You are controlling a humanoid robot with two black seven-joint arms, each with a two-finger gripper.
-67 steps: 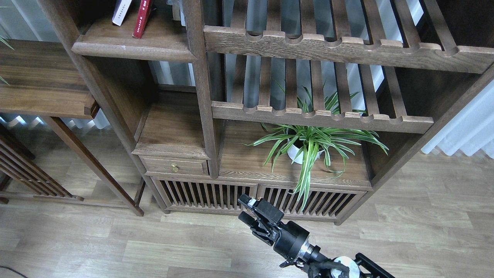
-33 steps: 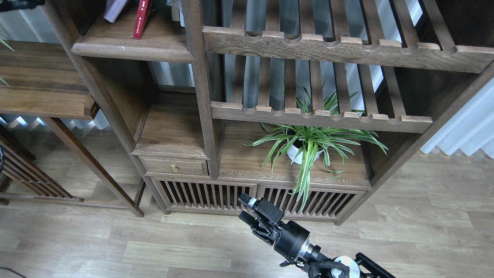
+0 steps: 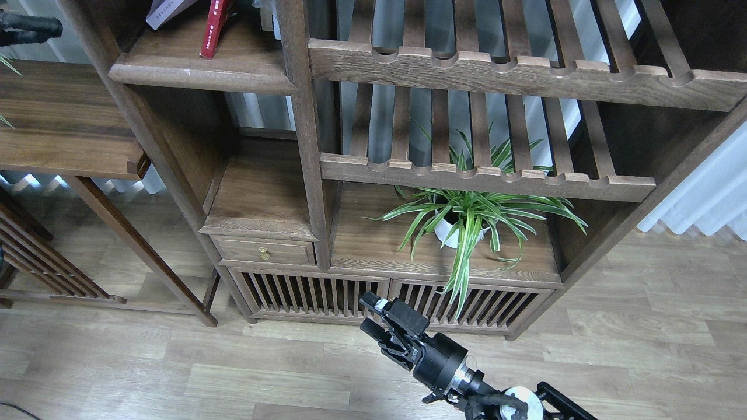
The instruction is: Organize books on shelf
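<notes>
A white book [image 3: 165,11] and a red book [image 3: 215,29] lean on the shelf [image 3: 198,73] at the top left. The right gripper [image 3: 370,317] hangs low over the floor, fingers apart, holding nothing. The left gripper [image 3: 29,28] shows only as a dark tip at the top-left edge; I cannot tell its jaws.

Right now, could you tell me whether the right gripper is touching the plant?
Apart. The head view shows the right gripper low over the floor, with cabinet slats visible between it and the plant's hanging leaves.
</notes>
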